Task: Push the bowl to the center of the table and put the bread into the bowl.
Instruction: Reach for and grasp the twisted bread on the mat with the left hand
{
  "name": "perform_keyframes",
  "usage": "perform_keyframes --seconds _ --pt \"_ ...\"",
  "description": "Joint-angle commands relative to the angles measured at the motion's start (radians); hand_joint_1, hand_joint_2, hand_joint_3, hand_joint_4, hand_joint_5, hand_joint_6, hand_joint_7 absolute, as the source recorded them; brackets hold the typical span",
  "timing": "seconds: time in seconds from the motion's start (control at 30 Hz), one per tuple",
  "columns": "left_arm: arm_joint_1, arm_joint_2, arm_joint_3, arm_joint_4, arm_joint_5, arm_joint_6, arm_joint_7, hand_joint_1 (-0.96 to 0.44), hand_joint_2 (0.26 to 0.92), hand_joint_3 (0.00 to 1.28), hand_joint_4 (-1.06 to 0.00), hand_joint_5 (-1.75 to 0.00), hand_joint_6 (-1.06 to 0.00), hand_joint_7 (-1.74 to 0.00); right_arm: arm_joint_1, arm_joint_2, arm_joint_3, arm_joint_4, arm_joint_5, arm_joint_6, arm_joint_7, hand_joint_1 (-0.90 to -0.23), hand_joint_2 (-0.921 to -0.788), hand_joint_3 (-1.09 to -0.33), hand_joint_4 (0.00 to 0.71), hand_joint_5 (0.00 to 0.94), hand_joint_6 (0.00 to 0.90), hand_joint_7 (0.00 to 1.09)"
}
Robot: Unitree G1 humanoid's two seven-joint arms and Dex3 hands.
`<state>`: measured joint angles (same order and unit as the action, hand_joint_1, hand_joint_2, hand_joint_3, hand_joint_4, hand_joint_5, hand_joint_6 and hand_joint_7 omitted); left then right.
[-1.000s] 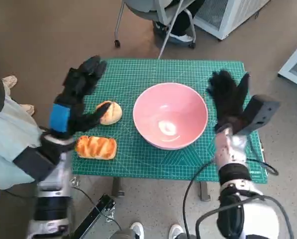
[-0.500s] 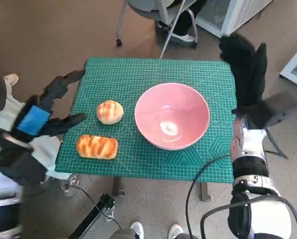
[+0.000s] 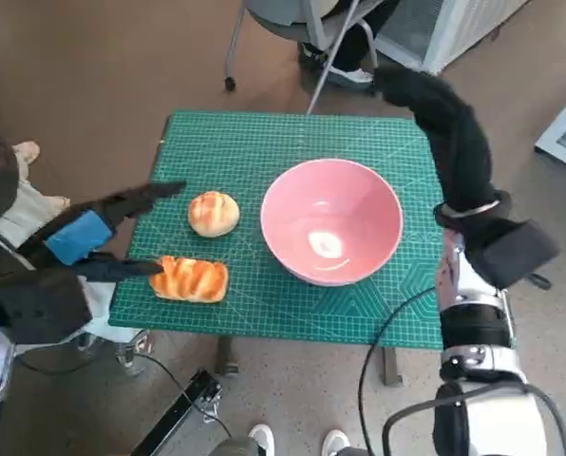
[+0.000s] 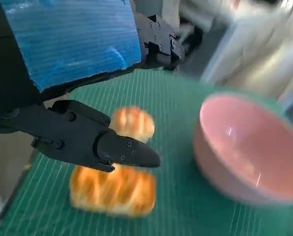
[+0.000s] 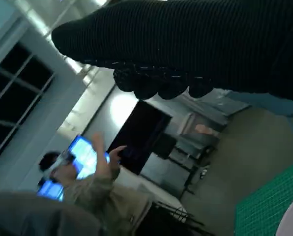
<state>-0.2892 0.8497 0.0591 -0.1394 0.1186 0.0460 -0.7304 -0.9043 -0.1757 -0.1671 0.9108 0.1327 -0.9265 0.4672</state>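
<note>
Left wrist view: motion-blurred throughout; bowl (image 4: pixel 245 157) cut by the frame edge, long bread (image 4: pixel 112 191) and round bun (image 4: pixel 132 123) smeared, part of each hidden behind left hand (image 4: pixel 77 73). Right wrist view: right hand (image 5: pixel 186 44) a dark band, fingers indistinct; bowl just a pale sliver at the corner; person (image 5: pixel 82 191) dim, blurred. Head view: left forearm cut at the edge.

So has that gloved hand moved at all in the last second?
Yes. The right hand was beside the pink bowl a second ago; now it is raised past the table's far corner, away from the bowl.
</note>
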Motion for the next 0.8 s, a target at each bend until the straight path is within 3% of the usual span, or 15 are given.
perform_keyframes --seconds 0.03,0.8 --pt "-0.006 0.027 -0.055 -0.007 0.041 0.013 -0.036 -0.24 0.827 0.0 -0.17 0.0 -0.28 -0.06 0.044 0.0 0.023 -0.042 0.005 0.001 0.011 -0.627 -0.921 -0.813 0.29 0.015 0.0 0.75" --pt "-0.108 0.004 -0.267 0.143 0.249 0.014 -0.088 -0.25 0.823 0.0 -0.22 -0.01 -0.32 -0.03 0.078 -0.002 0.055 -0.115 0.035 -0.02 0.015 -0.621 -0.921 -0.811 0.303 0.02 -0.001 0.75"
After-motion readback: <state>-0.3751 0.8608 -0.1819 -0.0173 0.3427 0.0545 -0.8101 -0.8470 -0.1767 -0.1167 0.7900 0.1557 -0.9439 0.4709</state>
